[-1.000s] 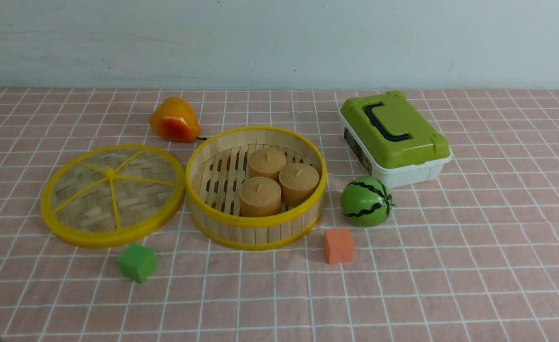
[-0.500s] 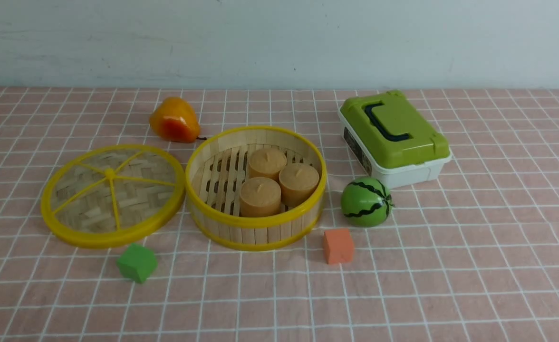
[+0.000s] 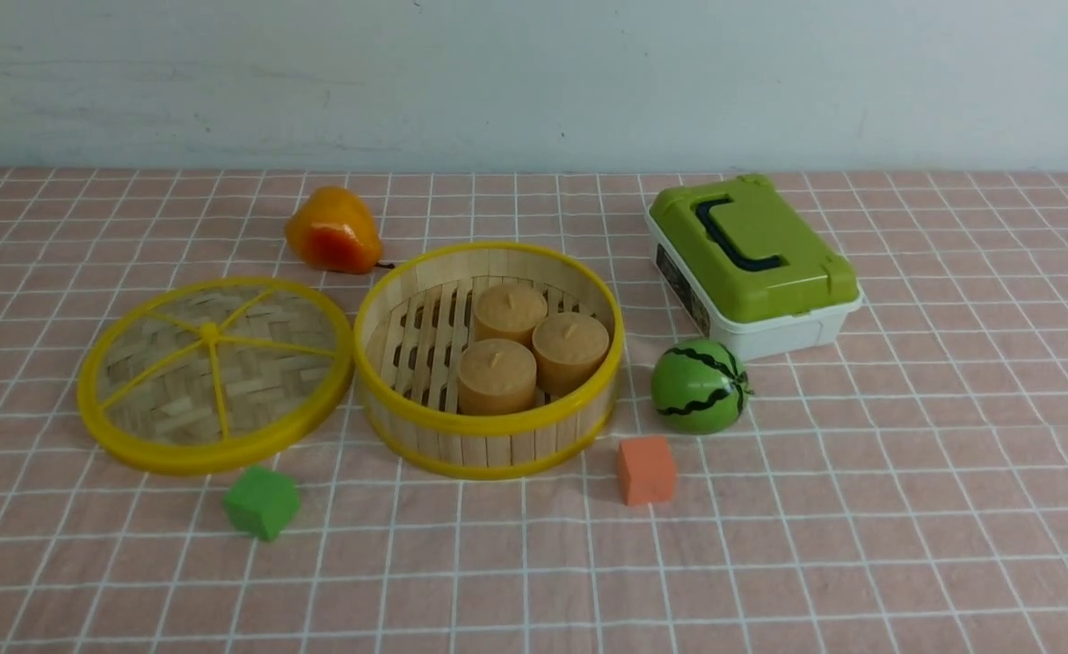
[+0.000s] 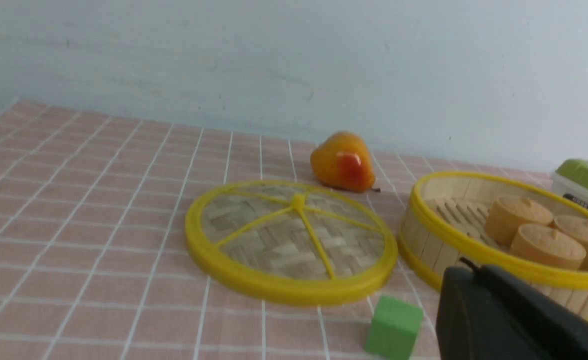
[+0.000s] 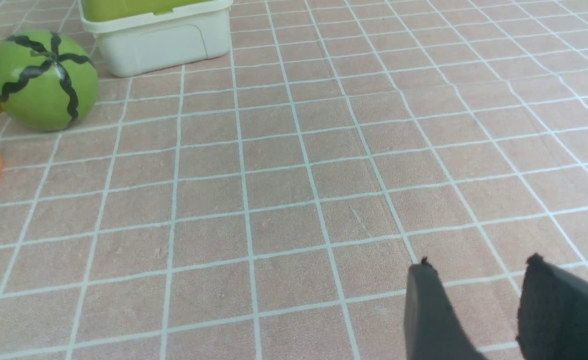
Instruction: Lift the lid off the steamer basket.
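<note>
The lid lies flat on the cloth, just left of the steamer basket, woven bamboo with a yellow rim and spokes. The basket stands uncovered with three tan round buns on its slatted floor. The left wrist view shows the lid and the basket ahead of my left gripper, whose black fingers are pressed together and hold nothing. My right gripper hangs over bare cloth, far right of the basket, fingers apart and empty. Neither arm shows in the front view.
An orange pear sits behind the lid. A green cube lies in front of the lid, an orange cube in front of the basket. A toy watermelon and a white box with green lid stand to the right.
A dark bit of the left arm at the front view's bottom-left corner has slipped out of frame. Lid, basket and the other objects have not moved.
</note>
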You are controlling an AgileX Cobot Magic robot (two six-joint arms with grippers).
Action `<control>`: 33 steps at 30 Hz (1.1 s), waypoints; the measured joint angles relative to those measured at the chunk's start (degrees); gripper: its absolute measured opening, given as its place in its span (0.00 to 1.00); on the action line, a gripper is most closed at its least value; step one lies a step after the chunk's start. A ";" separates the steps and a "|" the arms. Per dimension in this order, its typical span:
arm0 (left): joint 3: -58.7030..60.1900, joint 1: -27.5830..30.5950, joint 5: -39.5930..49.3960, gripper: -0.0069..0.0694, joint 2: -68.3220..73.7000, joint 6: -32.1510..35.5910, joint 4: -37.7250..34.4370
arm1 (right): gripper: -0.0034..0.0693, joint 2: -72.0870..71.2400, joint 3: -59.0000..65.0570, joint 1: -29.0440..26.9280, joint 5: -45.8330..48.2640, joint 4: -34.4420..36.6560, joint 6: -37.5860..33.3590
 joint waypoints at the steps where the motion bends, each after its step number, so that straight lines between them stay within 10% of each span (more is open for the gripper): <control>1: 0.00 0.00 0.69 0.07 0.00 -0.34 0.20 | 0.38 0.00 0.00 0.00 0.00 0.00 0.00; 12: 0.30 0.00 16.25 0.07 0.00 -1.38 0.15 | 0.38 0.00 0.00 0.00 0.00 0.00 0.00; 33: 0.30 0.00 16.88 0.07 0.00 -0.42 0.10 | 0.38 0.00 0.00 0.00 0.00 0.00 0.00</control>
